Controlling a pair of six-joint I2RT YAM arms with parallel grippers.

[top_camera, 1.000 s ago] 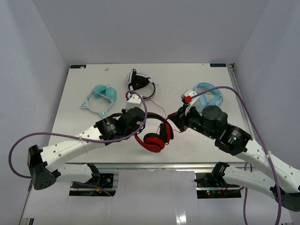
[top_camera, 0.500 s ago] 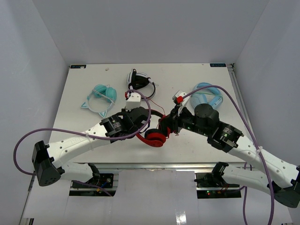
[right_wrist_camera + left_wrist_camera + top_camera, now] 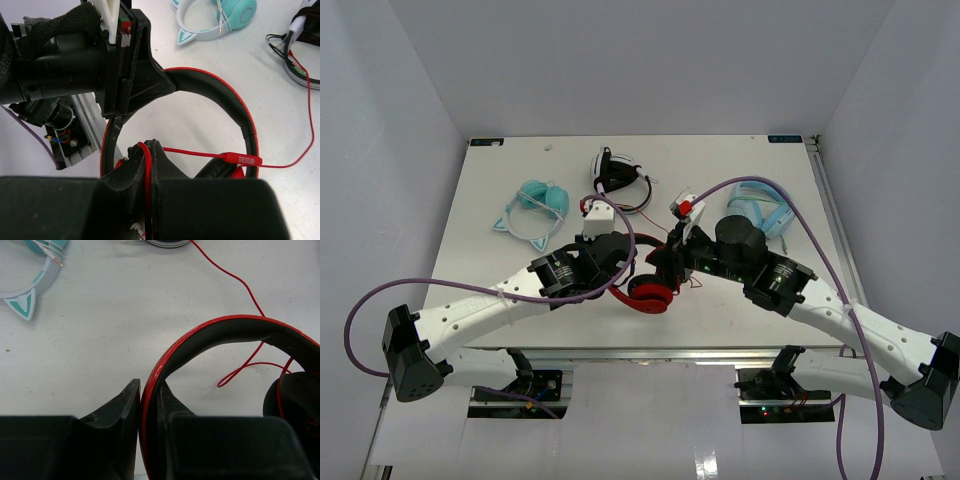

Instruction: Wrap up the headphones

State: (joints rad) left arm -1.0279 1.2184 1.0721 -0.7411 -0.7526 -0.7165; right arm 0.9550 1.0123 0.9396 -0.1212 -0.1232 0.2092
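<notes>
The red headphones [image 3: 648, 295] with black pads hang over the table's near middle between both arms. My left gripper [image 3: 149, 395] is shut on their red headband [image 3: 210, 335], which arcs up and right in the left wrist view. My right gripper [image 3: 151, 150] is shut on the thin red cable [image 3: 200, 152]; the cable runs right from the fingertips through its inline piece [image 3: 242, 160]. In the right wrist view the headband [image 3: 225, 100] arches over the fingertips and the left gripper's fingers [image 3: 145, 75] clamp its left side. More loose cable [image 3: 240, 285] trails over the table.
A black-and-white pair [image 3: 618, 172] lies at the back middle, a teal cat-ear pair [image 3: 538, 205] back left, a light-blue pair [image 3: 765, 212] back right beside the right arm. The table's metal front rail [image 3: 80, 125] shows in the right wrist view.
</notes>
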